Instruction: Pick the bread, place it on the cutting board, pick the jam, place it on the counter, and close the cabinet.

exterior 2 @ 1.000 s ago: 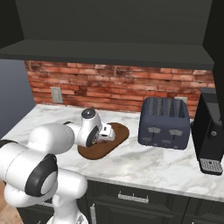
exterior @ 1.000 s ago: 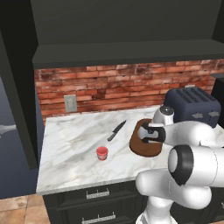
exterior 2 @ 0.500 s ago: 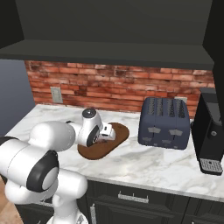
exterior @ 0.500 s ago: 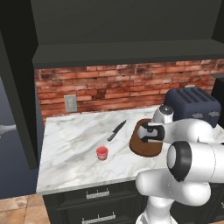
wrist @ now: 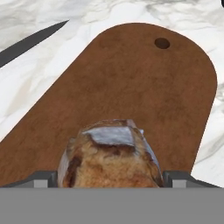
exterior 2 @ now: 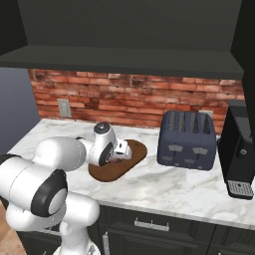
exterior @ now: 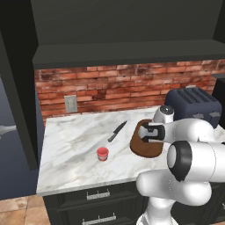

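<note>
Almost nothing has shifted over the last second: the arm holds its low pose above the cutting board [exterior: 147,147], with only a slight turn of its big elbow joint at the lower right of the left base view. In the hand view the bread [wrist: 111,155] sits bottom centre between the two fingertips [wrist: 40,179], so the gripper [wrist: 111,180] looks clenched on the roll, carrying it just over the brown board. That fits the first step of the task, judged close to done: the roll is over the board and needs only setting down and letting go. Whether it already touches the wood cannot be told, since its underside is cut off at the frame's lower edge.

Well apart from the board, a small red cup stands on the counter [exterior: 74,145] in the left centre of the left base view, near a knife [exterior: 117,131]. A toaster [exterior 2: 187,141] stands right of the board. Up top, the cabinet [exterior: 123,26] shows only its dark underside; its doors are hard to read.
</note>
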### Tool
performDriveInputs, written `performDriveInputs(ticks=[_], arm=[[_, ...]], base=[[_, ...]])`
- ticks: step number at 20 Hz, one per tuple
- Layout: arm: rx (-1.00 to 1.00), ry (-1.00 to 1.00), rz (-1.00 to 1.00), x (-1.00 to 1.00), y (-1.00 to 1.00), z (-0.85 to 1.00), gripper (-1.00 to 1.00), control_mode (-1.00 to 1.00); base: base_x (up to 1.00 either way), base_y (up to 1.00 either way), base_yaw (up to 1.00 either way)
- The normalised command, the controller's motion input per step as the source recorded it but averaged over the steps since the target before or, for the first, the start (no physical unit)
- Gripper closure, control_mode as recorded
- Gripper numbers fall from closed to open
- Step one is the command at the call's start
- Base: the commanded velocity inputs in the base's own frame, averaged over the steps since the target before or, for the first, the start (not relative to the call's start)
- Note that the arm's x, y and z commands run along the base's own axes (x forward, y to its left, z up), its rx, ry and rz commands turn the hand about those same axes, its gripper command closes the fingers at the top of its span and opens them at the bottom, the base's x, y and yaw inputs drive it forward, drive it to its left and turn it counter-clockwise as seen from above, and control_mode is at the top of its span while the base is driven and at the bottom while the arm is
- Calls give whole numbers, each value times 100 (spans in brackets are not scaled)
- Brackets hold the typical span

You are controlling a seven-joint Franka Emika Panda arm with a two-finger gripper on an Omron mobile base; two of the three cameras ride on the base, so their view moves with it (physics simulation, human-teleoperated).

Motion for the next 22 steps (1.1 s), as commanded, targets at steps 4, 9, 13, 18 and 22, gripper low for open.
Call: performDriveInputs(ticks=[4, 9, 13, 18, 22], arm=[[0, 0, 0, 0, 0, 0, -100, -100], [0, 0, 0, 0, 0, 0, -100, -100], [0, 0, 0, 0, 0, 0, -100, -100], [0, 0, 0, 0, 0, 1, -100, -100], [0, 0, 0, 0, 0, 9, -100, -100]], base=[[0, 0, 0], [0, 0, 0], [0, 0, 0], [0, 0, 0], [0, 0, 0]])
